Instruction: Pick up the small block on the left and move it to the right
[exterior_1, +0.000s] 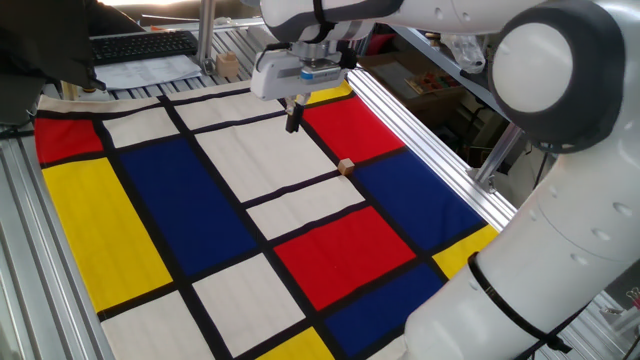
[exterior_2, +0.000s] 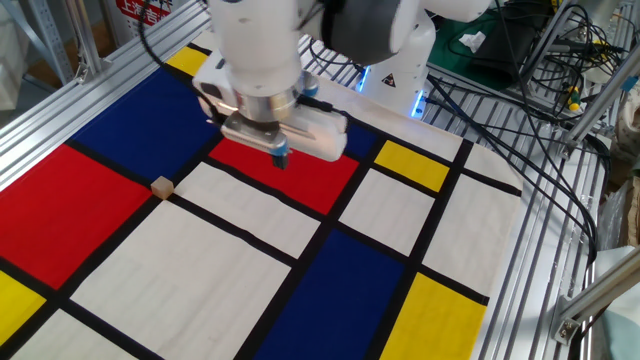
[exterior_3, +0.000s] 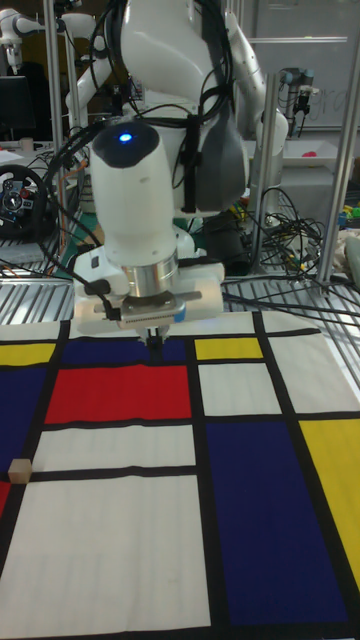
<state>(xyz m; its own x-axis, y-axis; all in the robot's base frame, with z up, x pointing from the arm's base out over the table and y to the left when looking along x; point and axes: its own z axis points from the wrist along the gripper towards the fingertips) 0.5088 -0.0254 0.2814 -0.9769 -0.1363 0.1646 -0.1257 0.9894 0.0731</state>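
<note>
The small block (exterior_1: 346, 167) is a tiny light-tan wooden cube. It rests on the chequered cloth where a red, a blue and a white patch meet, and it also shows in the other fixed view (exterior_2: 161, 186) and at the left edge of the tall view (exterior_3: 19, 469). My gripper (exterior_1: 292, 121) hangs above the cloth, over the edge of a red patch, well apart from the block. Its fingers are pressed together with nothing between them (exterior_2: 281, 158) (exterior_3: 154, 341).
A red, blue, yellow and white cloth (exterior_1: 200, 210) covers the table inside aluminium rails (exterior_1: 420, 140). A bigger pale wooden piece (exterior_1: 229, 66) and a keyboard (exterior_1: 140, 45) lie beyond the far edge. Cables (exterior_2: 560, 90) crowd the side by the robot base.
</note>
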